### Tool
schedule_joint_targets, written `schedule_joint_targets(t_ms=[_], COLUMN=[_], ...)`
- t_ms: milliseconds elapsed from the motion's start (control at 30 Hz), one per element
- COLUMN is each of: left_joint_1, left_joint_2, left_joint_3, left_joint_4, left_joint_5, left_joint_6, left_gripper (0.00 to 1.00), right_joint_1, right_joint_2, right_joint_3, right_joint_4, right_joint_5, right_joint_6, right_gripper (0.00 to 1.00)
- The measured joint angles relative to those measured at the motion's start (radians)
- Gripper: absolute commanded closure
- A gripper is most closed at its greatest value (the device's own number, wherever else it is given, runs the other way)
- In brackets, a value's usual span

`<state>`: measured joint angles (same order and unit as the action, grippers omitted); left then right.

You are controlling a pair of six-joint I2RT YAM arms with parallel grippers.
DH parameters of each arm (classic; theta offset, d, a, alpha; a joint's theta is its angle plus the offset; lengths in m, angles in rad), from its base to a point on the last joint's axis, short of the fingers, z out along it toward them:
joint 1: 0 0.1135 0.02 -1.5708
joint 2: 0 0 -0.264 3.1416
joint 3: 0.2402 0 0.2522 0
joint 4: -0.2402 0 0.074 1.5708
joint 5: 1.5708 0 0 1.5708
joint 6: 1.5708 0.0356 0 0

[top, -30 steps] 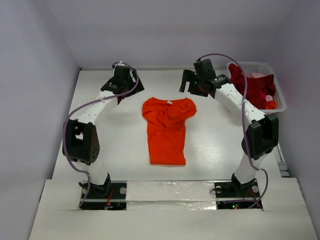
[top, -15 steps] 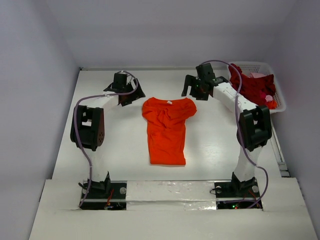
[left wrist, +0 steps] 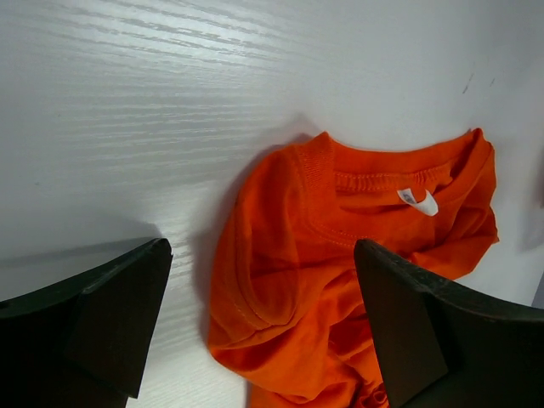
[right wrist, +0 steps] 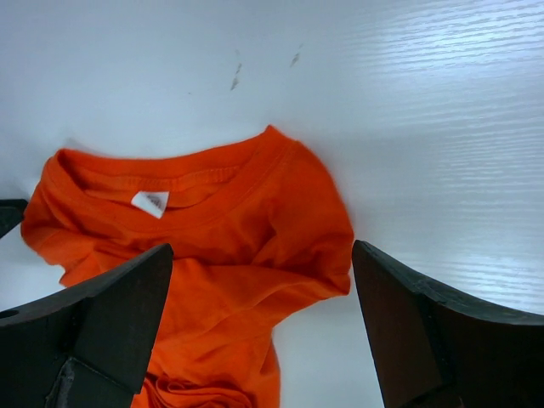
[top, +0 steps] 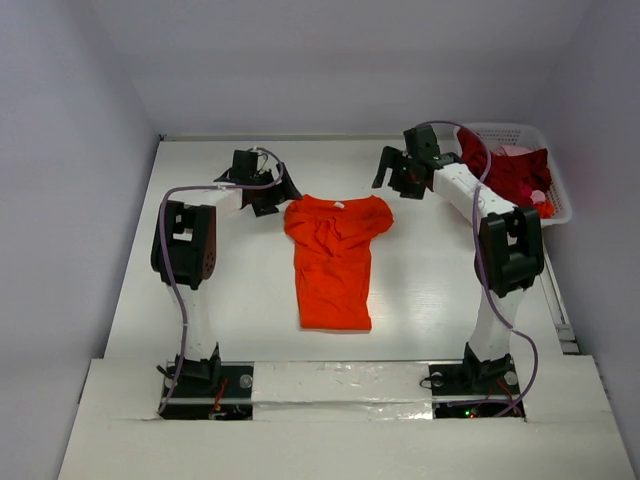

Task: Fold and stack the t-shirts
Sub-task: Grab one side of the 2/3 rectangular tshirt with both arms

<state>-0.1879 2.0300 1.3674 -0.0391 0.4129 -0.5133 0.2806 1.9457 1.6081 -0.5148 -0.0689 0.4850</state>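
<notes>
A rumpled bright orange cloth t-shirt [top: 333, 262] lies mid-worktop [top: 430, 300], flanked at its shoulders by the left pincer [top: 272, 190] and right pincer [top: 396, 172], both spread wide and empty; dark red t-shirts [top: 505, 175] fill a white plastic lattice basket [top: 561, 203].

I'm seeing the t-shirt [top: 333, 262] btwn my grippers showing plain bright orange all over; its neck label [left wrist: 418, 200] is reading white w/ faint grey marks. My left gripper [top: 268, 190] & right gripper [top: 396, 172] are both showing matt black. The table [top: 430, 290] under them is looking white w/ fine grain lines. Beyond the right gripper's outer side, the basket [top: 562, 200] is showing white lattice, w/ a dark red shirt [top: 505, 175] & pale pink cloth [top: 515, 151] in it.
</notes>
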Motion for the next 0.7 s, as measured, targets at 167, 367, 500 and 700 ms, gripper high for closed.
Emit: schedule_joint_targets(t_ms=[167,367,500,700], left_joint_1=[0.000,0.000,0.000,0.000], left_joint_2=[0.020,0.060,0.068,0.082], left_joint_3=[0.018,0.057,0.068,0.086], left_joint_4=[0.006,0.009,0.009,0.003], left_joint_5=[0.040,0.076,0.090,0.108], left_joint_6=[-0.006,-0.019,-0.023,-0.027], left_gripper=[0.20,0.19,0.19,0.20], right_joint_1=[-0.024,-0.048,-0.056,-0.064], right_joint_2=[0.036,0.074,0.080,0.084], right_joint_3=[-0.001,-0.005,-0.006,-0.008], right_joint_4=[0.007,0.007,0.007,0.008], right_joint_5=[-0.011,-0.057,-0.084,-0.135], right_joint_6=[0.014,0.050,0.077,0.123], right_gripper=[0.10,0.10,0.10,0.11])
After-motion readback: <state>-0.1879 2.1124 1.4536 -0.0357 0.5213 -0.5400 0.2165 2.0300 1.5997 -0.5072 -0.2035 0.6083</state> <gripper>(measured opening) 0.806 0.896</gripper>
